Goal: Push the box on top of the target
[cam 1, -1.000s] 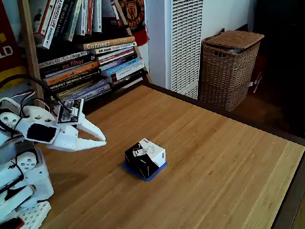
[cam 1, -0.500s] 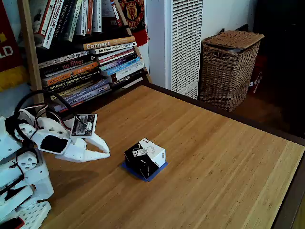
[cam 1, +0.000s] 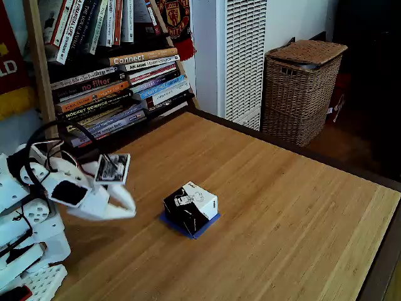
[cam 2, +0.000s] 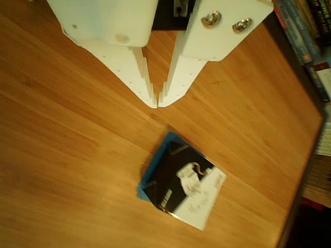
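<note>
The box [cam 1: 191,207], black-sided with a white printed top, sits on the target [cam 1: 200,229], whose blue tape shows along the box's front edges. In the other view the box [cam 2: 186,187] covers most of the target [cam 2: 156,161], leaving a strip of blue on its left side. My white gripper [cam 1: 130,204] hovers left of the box, a short gap away, blurred. The other view shows the gripper [cam 2: 158,102] from above with its two fingertips touching, shut and holding nothing, pointing at the box.
A wicker basket [cam 1: 301,88] stands on the floor beyond the table's far edge. A bookshelf [cam 1: 113,69] with stacked books rises behind the arm. The wooden table [cam 1: 282,213] runs bare to the right of the box.
The gripper has kept its fingers closed and swung slightly lower and back to the left. The box has stayed put on the blue tape.
</note>
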